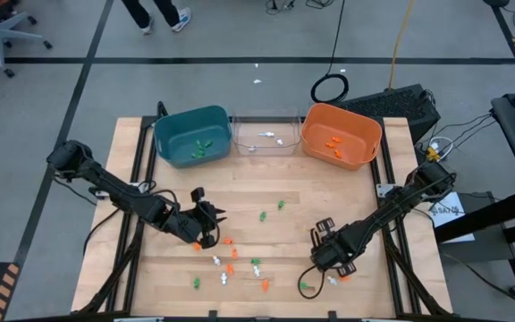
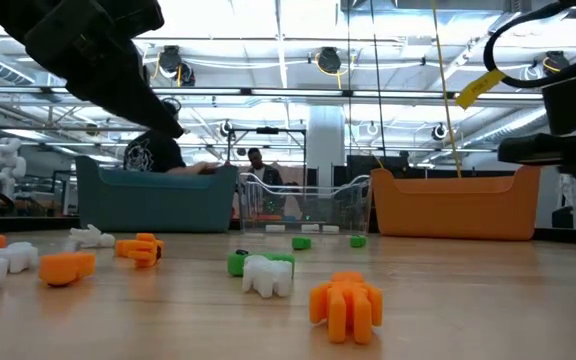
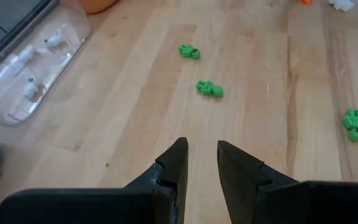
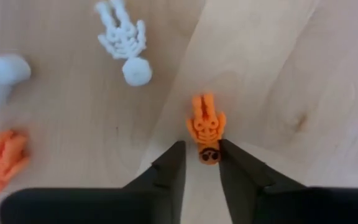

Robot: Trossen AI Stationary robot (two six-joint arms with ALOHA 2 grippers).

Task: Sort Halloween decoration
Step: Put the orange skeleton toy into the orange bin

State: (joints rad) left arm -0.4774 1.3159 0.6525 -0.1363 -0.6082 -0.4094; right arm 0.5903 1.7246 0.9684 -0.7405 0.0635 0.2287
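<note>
Jaws of the right gripper [image 4: 197, 155] pinch the head of an orange skeleton [image 4: 205, 129] lying on the counter [image 1: 347, 192], lower right of the high view; squeeze squarely before lifting. Left gripper [image 3: 201, 155] hovers parted, empty

3 bins stand in a row along the table's [image 1: 347, 201] far edge: left bin [image 1: 192, 135], middle bin [image 1: 264, 132] and right bin [image 1: 341, 135], each holding a few trinkets [image 1: 204, 149]. Loose trinkets [image 1: 231, 266] lie scattered on the near half of the table, between the arms. The left gripper [image 1: 211, 222] lies behind the left part of this scatter; the right gripper [image 1: 323, 259] lies over the right part of it, its fingers either side of a skeleton trinket [image 4: 206, 127].
</note>
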